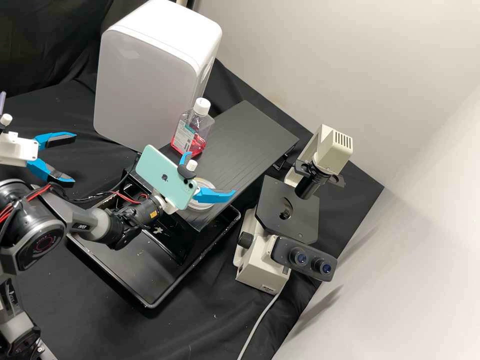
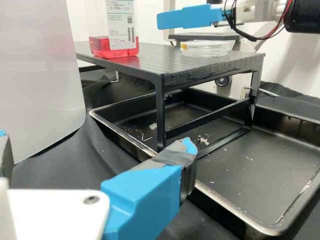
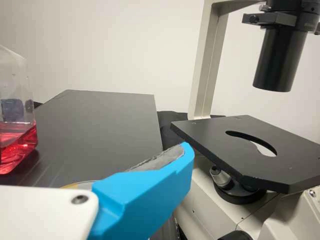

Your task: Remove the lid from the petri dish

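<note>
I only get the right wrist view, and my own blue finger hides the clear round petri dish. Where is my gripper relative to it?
Observer: In the high view, the right gripper hangs open over the clear round petri dish, at the corner of the black ribbed raised platform nearest that arm.
Operator: Touching it?
Observer: No. The left wrist view shows a blue finger above the lid, with a gap between them.
Operator: And the left gripper?
Observer: The left gripper is open, over the black cloth, away from the platform.
</note>
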Robot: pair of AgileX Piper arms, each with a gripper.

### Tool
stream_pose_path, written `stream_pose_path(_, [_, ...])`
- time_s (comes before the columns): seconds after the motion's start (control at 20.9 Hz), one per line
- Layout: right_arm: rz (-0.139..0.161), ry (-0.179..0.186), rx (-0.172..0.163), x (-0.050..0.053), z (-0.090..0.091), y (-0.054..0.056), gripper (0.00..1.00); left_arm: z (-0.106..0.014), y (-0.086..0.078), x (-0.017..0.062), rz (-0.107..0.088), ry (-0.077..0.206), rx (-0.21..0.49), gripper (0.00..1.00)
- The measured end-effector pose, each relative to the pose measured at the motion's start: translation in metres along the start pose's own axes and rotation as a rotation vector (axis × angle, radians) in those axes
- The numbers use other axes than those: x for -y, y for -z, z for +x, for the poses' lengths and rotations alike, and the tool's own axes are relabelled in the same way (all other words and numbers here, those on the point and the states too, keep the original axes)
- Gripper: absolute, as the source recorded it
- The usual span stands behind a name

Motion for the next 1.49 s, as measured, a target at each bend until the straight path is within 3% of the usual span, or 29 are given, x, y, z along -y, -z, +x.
stream_pose_path(0.53, [0.000, -0.008, -0.007, 0.001, -0.002, -0.001, 1.00, 0.001, -0.009, 0.0062, 0.007, 0.028, 0.042, 1.00])
stream_pose_path(1.01, [0.006, -0.042, 0.025, 0.005, -0.036, -0.022, 1.00, 0.001, -0.010, 0.0101, 0.007, 0.045, 0.043, 1.00])
stream_pose_path(1.29, [0.006, -0.034, 0.037, 0.010, -0.037, -0.028, 1.00, 0.001, -0.012, 0.0115, 0.008, 0.051, 0.047, 1.00])
stream_pose_path(1.49, [0.010, -0.010, 0.039, 0.017, -0.035, -0.028, 1.00, 0.002, -0.012, 0.0122, 0.008, 0.054, 0.047, 1.00])
